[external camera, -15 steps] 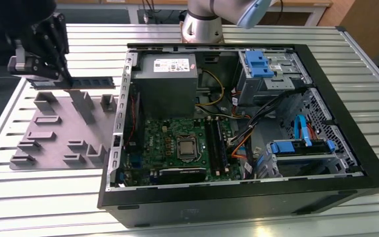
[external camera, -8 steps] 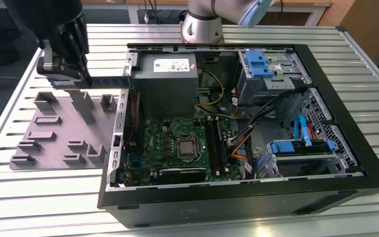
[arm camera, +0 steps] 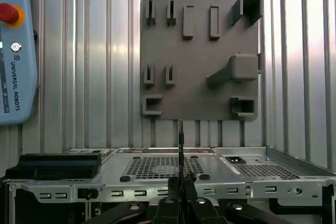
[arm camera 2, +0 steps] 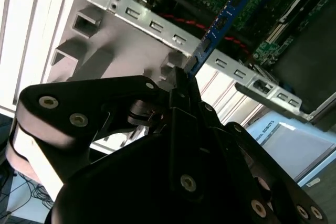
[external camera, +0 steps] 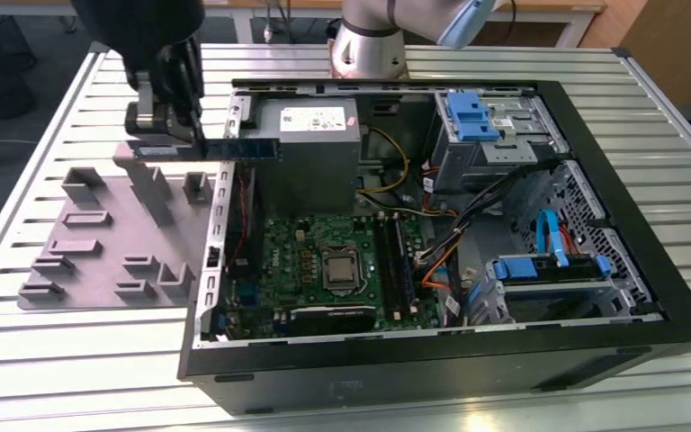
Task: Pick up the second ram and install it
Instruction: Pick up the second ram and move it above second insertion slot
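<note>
Step in hand: carry phase, in my judgement. The pick-up was complete and the install had not begun.
Gripper [external camera: 169,144]: clenched on the second ram [external camera: 249,148], pinching it near the middle. In the second wrist view the fingers [arm camera 2: 178,90] were closed flat on the board with only its thickness between them.
Second ram, attitude: held clear of every surface, long side level and board on edge. Part of its length stuck out past the fingers on each side.
Second ram, location: in the air above the case wall [external camera: 216,225] that faces the holder tray [external camera: 94,243]. One end was just beside the power supply [external camera: 309,121].
Holder tray: lay on the table [external camera: 58,108] toward the edge at the exterior view's left, beside the computer case [external camera: 442,360]. None of its pockets that could be seen held a stick.
Computer case: open on top, taking up the middle of the table and its side at the exterior view's right. The motherboard [external camera: 309,261] lay flat on the case floor.
Memory slots [external camera: 396,261]: long and dark, past the processor socket [external camera: 341,270], well apart from the stick and lower. Whether any slot was occupied could not be told.
Work outstanding: the stick was not seated in a slot.
What the next move calls for (judgement): travel across and down into the case, the stick turned to run along a free slot. The contact edge would need to sit square over the slot before any press.
Risk noted (judgement): cables lay near the slots, and a mid-length grip leaves both ends free to tilt under load.
</note>
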`<state>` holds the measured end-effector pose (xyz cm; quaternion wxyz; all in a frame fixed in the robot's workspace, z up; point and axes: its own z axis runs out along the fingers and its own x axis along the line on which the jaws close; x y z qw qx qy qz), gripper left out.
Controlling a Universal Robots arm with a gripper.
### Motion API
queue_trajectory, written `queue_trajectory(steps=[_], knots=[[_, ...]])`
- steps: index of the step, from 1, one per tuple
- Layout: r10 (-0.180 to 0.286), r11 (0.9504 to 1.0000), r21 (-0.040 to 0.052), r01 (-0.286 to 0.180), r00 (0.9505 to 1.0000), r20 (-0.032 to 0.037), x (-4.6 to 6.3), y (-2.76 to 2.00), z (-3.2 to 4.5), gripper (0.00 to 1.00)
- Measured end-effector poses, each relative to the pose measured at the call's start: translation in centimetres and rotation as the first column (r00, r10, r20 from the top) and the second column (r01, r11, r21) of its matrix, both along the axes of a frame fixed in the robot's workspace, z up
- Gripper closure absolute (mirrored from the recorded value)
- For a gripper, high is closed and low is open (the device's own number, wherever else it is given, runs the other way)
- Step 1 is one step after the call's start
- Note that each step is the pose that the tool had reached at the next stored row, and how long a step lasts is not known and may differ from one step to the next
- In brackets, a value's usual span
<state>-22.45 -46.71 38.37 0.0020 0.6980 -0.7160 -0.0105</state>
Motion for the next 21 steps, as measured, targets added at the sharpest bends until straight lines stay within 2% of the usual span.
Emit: queue_trajectory(steps=[7,14,21], knots=[[0.0,1.0,0.0,0.0,1.0,0.0,2.8,0.0,-0.01,0.86],[0.0,1.0,0.0,0.0,1.0,0.0,3.2,0.01,-0.01,0.86],[0.0,1.0,-0.0001,0.0,1.0,-0.0001,5.1,0.0,-0.01,0.86]])
